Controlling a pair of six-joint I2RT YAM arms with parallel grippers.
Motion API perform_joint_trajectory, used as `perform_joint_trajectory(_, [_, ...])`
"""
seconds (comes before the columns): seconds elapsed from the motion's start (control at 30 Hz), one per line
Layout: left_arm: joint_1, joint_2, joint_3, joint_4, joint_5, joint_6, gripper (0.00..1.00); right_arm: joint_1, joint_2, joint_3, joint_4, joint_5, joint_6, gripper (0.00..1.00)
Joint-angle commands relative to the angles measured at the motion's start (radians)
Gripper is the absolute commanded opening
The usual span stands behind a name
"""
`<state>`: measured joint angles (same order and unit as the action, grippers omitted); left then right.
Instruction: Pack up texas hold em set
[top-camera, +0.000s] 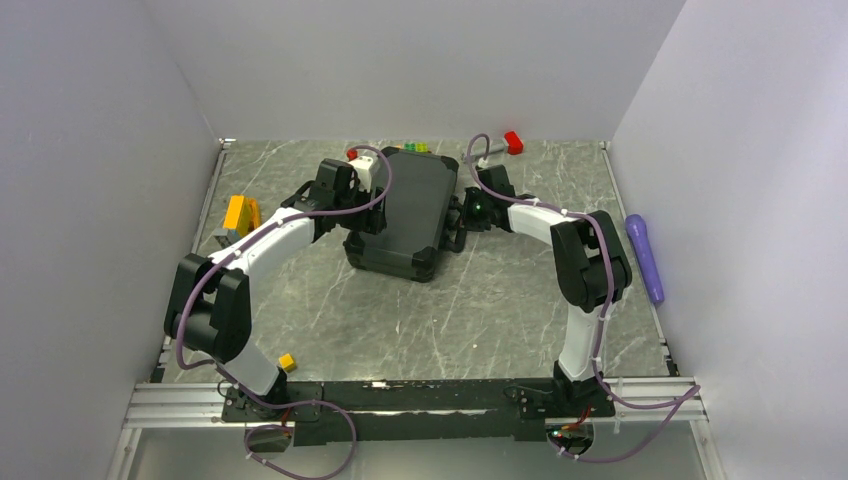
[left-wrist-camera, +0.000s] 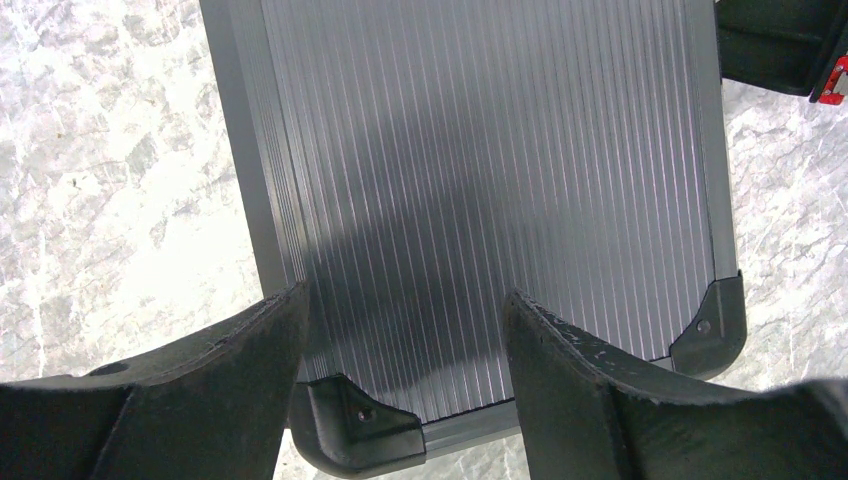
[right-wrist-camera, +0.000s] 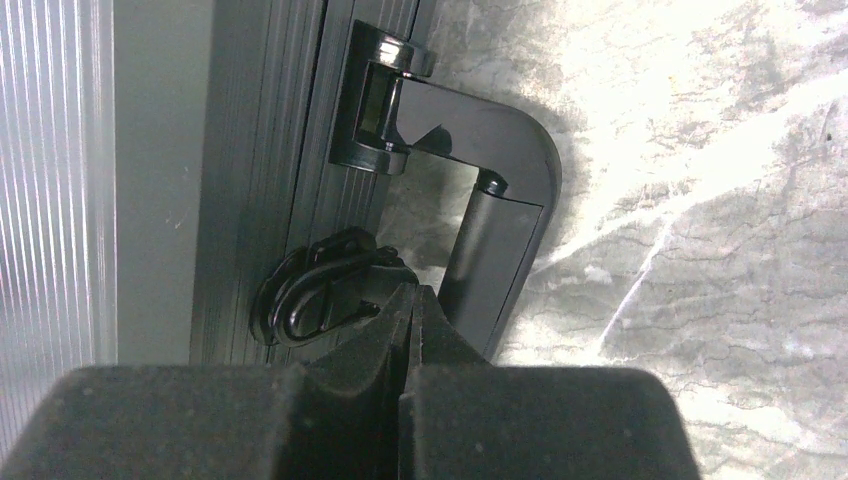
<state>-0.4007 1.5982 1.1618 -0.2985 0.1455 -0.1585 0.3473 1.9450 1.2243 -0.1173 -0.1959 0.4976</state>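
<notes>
Briefcase lies shut at the far middle of the table. Its long axis runs from the far edge toward the near edge, skewed a little to the left as it nears. Its handle sits on the right long side, facing the right arm, so that arm is the nearer one for fastening. The right claw is clenched, fingers pressed together with nothing between them. Its tips are right at the latch, which lies straight ahead on the case's side wall, between the handle's feet. Judged from this, a short push inward toward the case wall is what the latch calls for. The left claw is released and spread wide over the ribbed lid by the case's left side. Whether it presses on the lid cannot be told.
</notes>
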Motion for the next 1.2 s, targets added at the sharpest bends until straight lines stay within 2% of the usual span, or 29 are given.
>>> perform_joint_trajectory(0.0, [0.000, -0.025, 0.024, 0.015, 0.019, 0.010, 0.75, -0.004, 0.024, 0.020, 0.014, 0.005, -0.016, 0.02])
perform_joint_trajectory(1.17, [-0.001, -0.021, 0.027, 0.013, 0.023, 0.009, 0.74, 0.065, 0.069, -0.016, 0.019, 0.010, 0.024, 0.01])
